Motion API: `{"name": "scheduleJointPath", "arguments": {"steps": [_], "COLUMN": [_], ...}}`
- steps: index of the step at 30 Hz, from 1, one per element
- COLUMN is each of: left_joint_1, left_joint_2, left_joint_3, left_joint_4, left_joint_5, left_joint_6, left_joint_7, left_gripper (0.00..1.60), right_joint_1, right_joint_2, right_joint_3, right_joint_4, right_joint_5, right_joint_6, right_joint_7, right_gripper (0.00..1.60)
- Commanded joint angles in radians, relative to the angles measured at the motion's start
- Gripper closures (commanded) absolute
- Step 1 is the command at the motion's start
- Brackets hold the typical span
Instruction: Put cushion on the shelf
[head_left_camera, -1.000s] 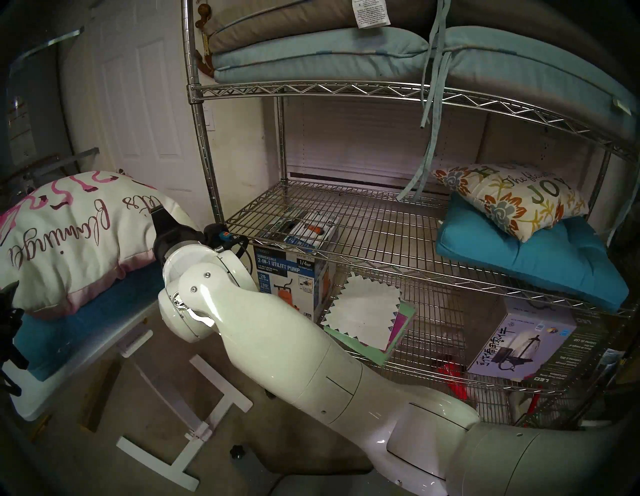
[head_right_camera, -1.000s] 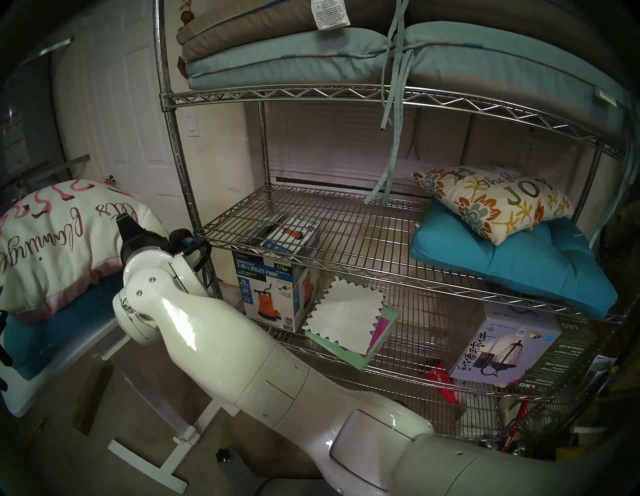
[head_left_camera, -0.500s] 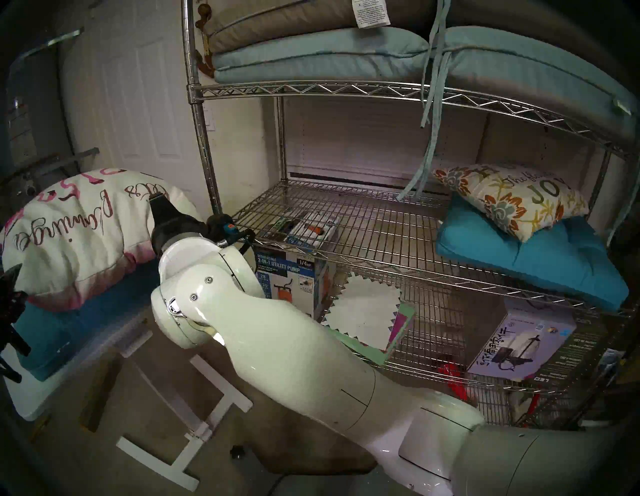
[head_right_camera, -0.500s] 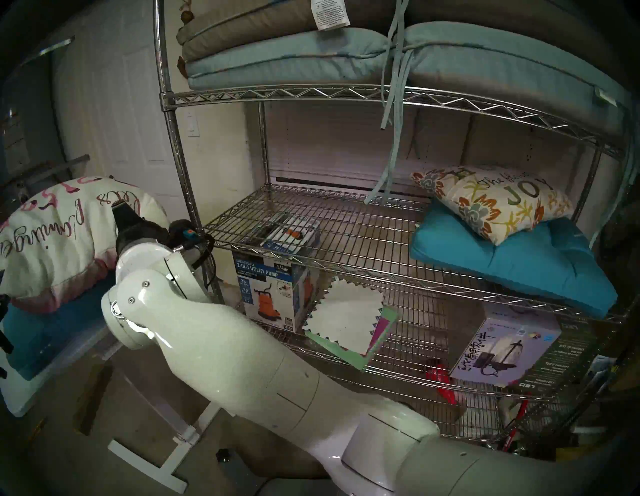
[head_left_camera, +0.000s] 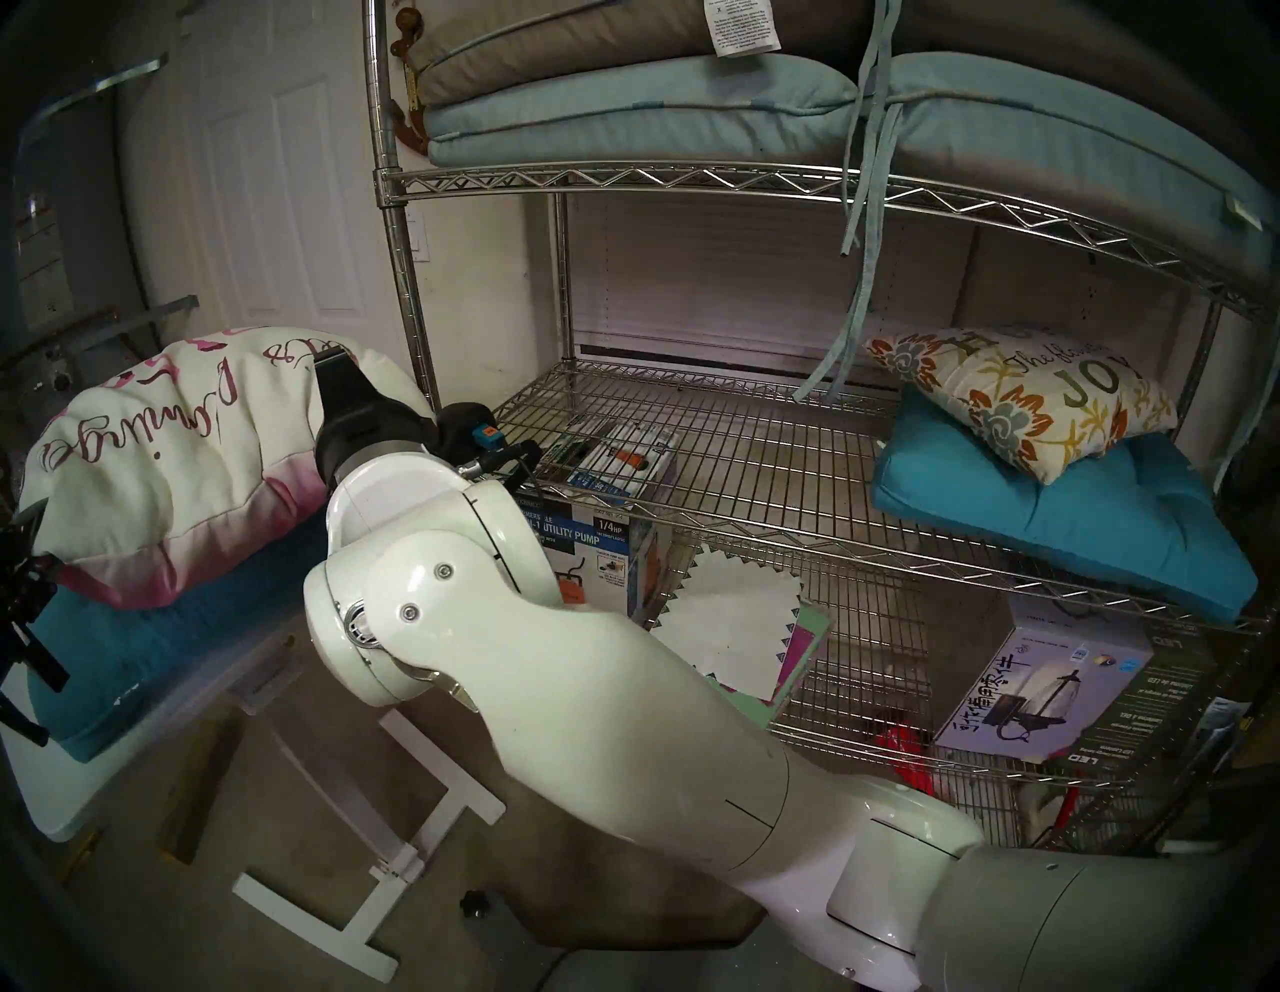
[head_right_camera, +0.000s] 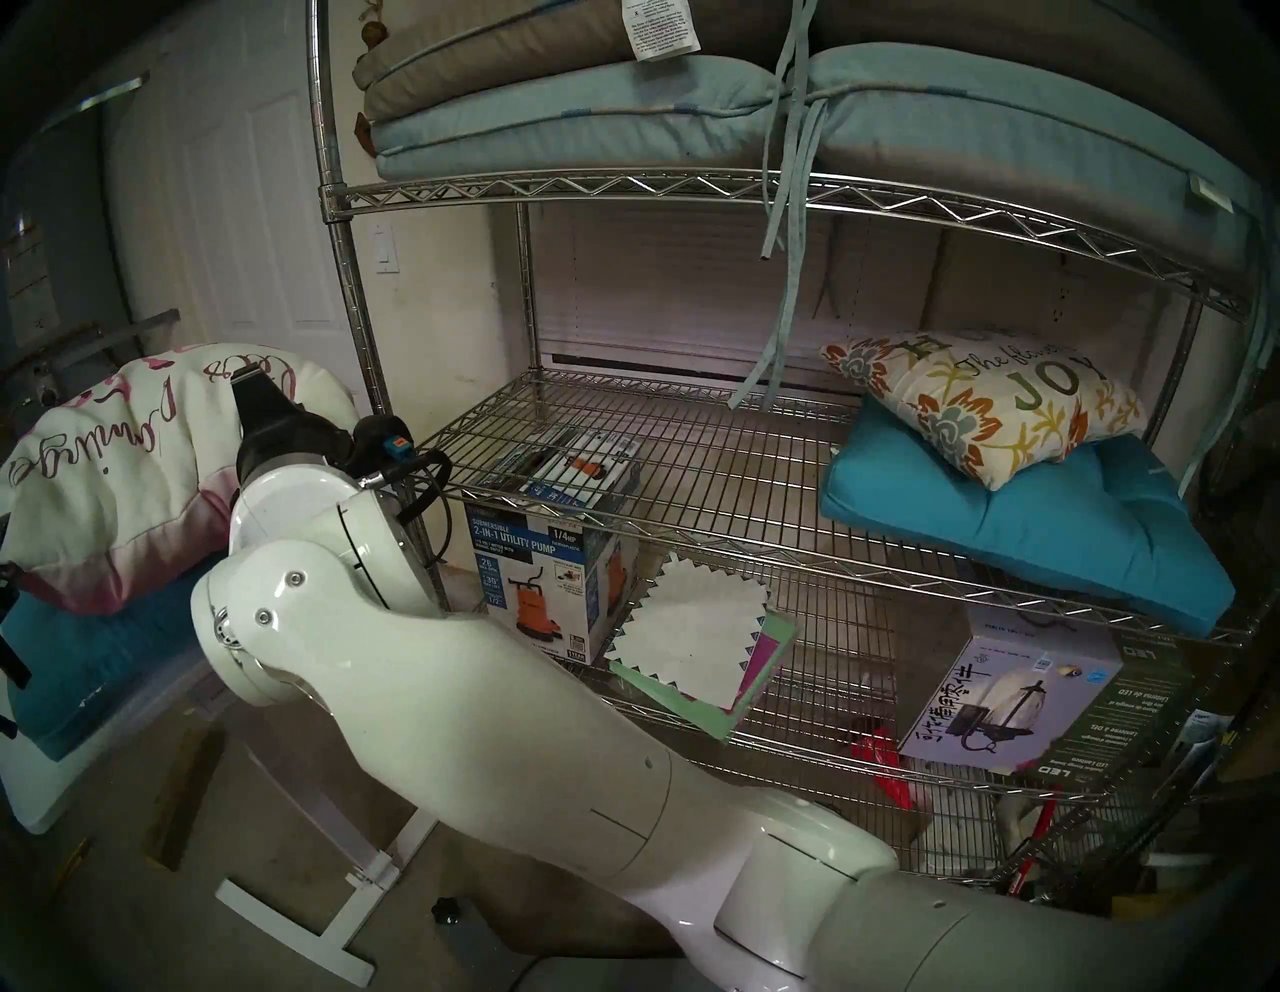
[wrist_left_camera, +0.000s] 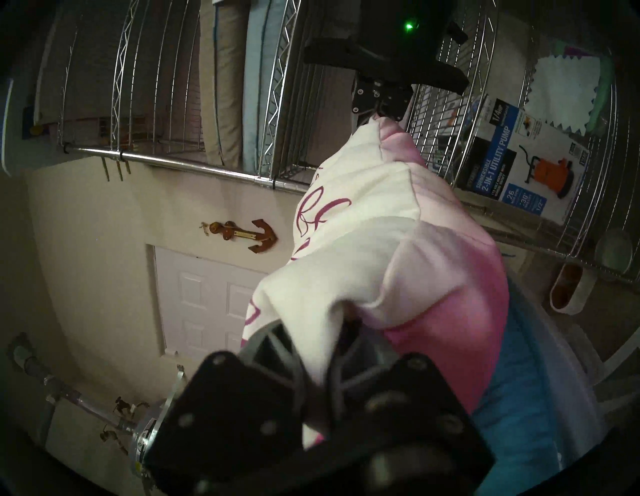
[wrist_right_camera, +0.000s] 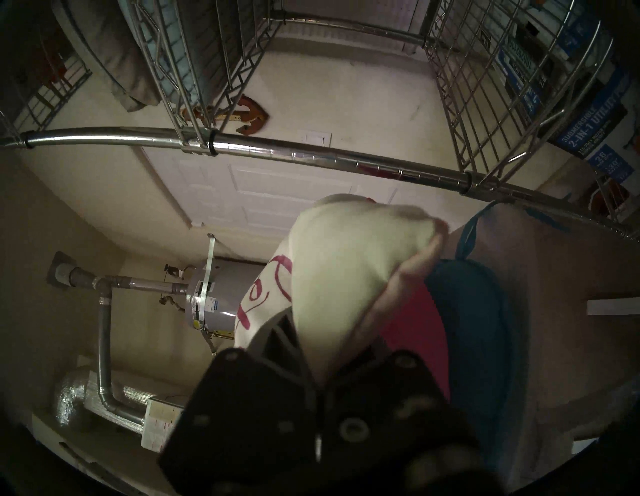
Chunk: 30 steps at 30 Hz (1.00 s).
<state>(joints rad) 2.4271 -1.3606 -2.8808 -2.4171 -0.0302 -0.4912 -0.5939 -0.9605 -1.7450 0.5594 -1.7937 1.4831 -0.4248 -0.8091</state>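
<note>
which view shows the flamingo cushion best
Head stereo left: nearly the whole flamingo cushion shows, script and pink hem, above the teal cushion. Head stereo right crops its left side. The wrist views show it only end-on, from the corner in each tool.

The white flamingo cushion (head_left_camera: 173, 457), pinched at opposite ends by the right gripper (head_left_camera: 332, 360) and the left gripper (head_left_camera: 28, 554), now sits higher and further right at frame left, its pink edge lifted off the teal cushion (head_left_camera: 159, 644) beneath, nearer the shelf (head_left_camera: 692, 443)
</note>
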Motion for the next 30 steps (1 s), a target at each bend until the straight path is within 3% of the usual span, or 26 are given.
{"name": "scheduleJointPath", "arguments": {"steps": [1,15,30], "left_joint_1": [-0.003,-0.007,-0.019], "left_joint_2": [0.063,0.108,0.121], "left_joint_3": [0.001,0.001,0.001], "left_joint_4": [-0.026,-0.026,-0.026], "left_joint_5": [-0.07,-0.179,-0.255], "left_joint_6": [-0.016,-0.021,-0.021], "left_joint_7": [-0.01,-0.078,-0.135], "left_gripper": [1.6,1.6,1.6], "right_joint_1": [0.002,-0.018,0.026], "right_joint_2": [0.017,0.083,0.167], "right_joint_3": [0.003,-0.004,-0.014], "right_joint_4": [-0.109,-0.246,-0.372], "right_joint_5": [-0.026,-0.069,-0.087], "right_joint_6": [-0.012,-0.051,-0.068], "right_joint_7": [-0.015,-0.102,-0.206], "right_gripper": [1.6,1.6,1.6]}}
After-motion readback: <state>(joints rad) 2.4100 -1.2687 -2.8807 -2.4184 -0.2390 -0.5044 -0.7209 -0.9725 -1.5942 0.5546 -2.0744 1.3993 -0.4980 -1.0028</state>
